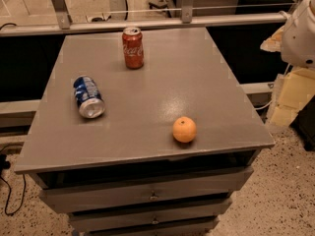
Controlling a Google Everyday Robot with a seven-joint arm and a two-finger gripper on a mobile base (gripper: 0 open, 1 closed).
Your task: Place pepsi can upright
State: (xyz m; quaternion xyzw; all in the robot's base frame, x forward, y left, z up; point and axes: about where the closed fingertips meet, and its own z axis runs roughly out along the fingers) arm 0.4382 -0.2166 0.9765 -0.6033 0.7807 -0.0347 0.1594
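The pepsi can (88,96) is dark blue and lies on its side on the left part of the grey table top (162,87). One of its silver ends faces the front edge. My gripper is open and partly in view at the right edge. A white rounded part of my arm (301,31) shows above it at the upper right edge, off the table and far from the can.
A red Coca-Cola can (133,47) stands upright near the table's back edge. An orange (184,129) sits near the front right. The table is a cabinet with drawers (147,193) below. A metal rail (147,22) runs behind it. Cables lie on the floor at the left.
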